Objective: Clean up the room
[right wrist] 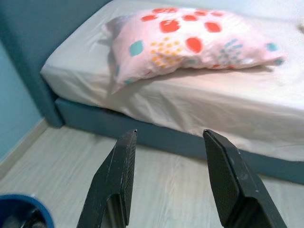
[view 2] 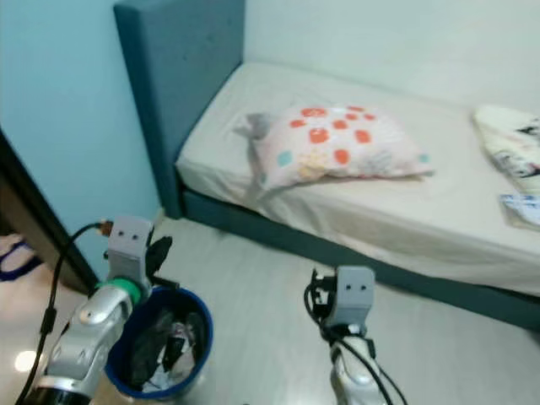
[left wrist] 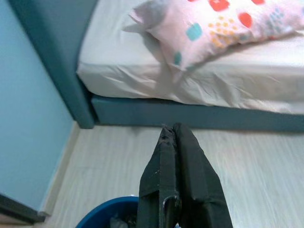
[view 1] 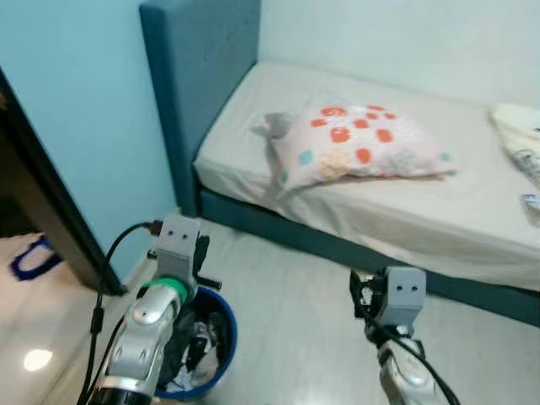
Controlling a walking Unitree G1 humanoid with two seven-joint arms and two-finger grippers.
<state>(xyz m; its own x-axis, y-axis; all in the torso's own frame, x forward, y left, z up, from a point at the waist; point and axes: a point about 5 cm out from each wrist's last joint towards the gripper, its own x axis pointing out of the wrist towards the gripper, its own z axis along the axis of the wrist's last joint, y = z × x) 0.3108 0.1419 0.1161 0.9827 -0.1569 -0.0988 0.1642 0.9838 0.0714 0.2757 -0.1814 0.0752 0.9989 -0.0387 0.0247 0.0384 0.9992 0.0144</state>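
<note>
Here the robot stands on pale floor boards [view 1: 295, 312] facing a bed [view 1: 472, 228], with a blue bin [view 2: 181, 350] at its left foot. The left gripper [left wrist: 176, 137] hangs just above the bin's rim, its two black fingers pressed flat together with nothing between them; judging by that spot, the arm is parked over the bin because rubbish goes there, and dark and white scraps already lie heaped inside. The right gripper [right wrist: 168, 178] is held out lower and further right over bare floor, its fingers [right wrist: 116, 180] standing well apart and empty, pointed at the bed's side as if ready for the next thing to collect. On the mattress a pink pillow [view 1: 354, 143] with red, yellow and teal spots lies slightly askew near the headboard [view 1: 198, 84], one corner crumpled toward it. At the bed's far right edge sits a bundle of pale printed cloth [view 2: 510, 152], and just below it something small and flat [view 2: 521, 207], too blurred to name; those look like the likeliest things left to tidy. Between the grippers and them lies open floor, then the teal bed frame, so reaching would probably call for stepping right and leaning over the mattress edge. A dark door frame [view 1: 42, 202] and the blue wall hem in the left side, close by the bin and the left arm's cable [view 1: 105, 278].
</note>
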